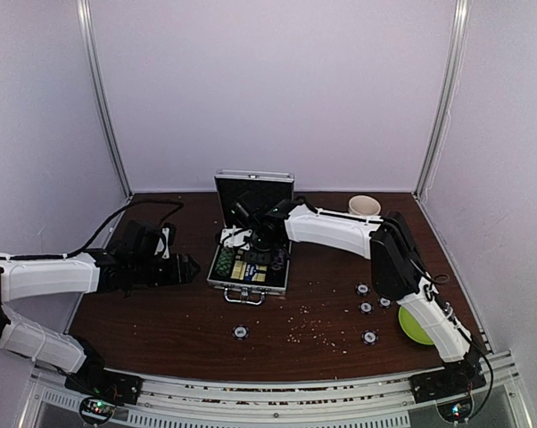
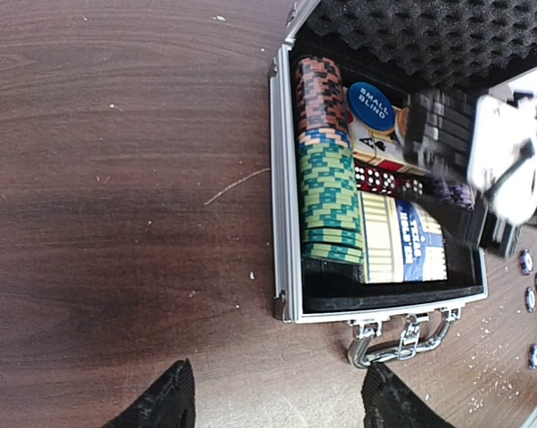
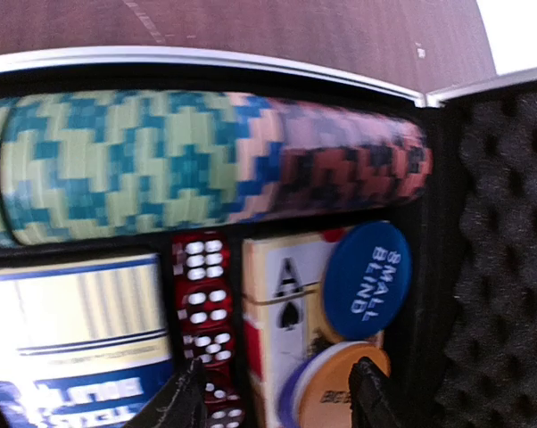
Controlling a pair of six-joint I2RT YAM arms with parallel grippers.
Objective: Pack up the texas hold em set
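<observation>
The silver case [image 1: 217, 278] lies open at the table's middle, its foam-lined lid [image 1: 254, 192] upright. Inside are a row of green and red-brown chips [image 2: 326, 169], red dice [image 3: 202, 303], a blue-cream deck [image 2: 407, 241], an ace-faced card pack [image 3: 282, 303], a blue "small blind" disc [image 3: 367, 281] and an orange disc [image 3: 340, 392]. My right gripper [image 3: 277, 401] is open, low over the discs and card pack inside the case. My left gripper [image 2: 273, 410] is open and empty over bare table, just left of the case's handle [image 2: 402, 334].
Several loose dark white-edged chips lie on the table: one in front of the case [image 1: 241, 333], others to the right [image 1: 366, 308]. A lime green plate [image 1: 414, 325] sits at the right front. A cream mug [image 1: 364, 206] stands at the back right.
</observation>
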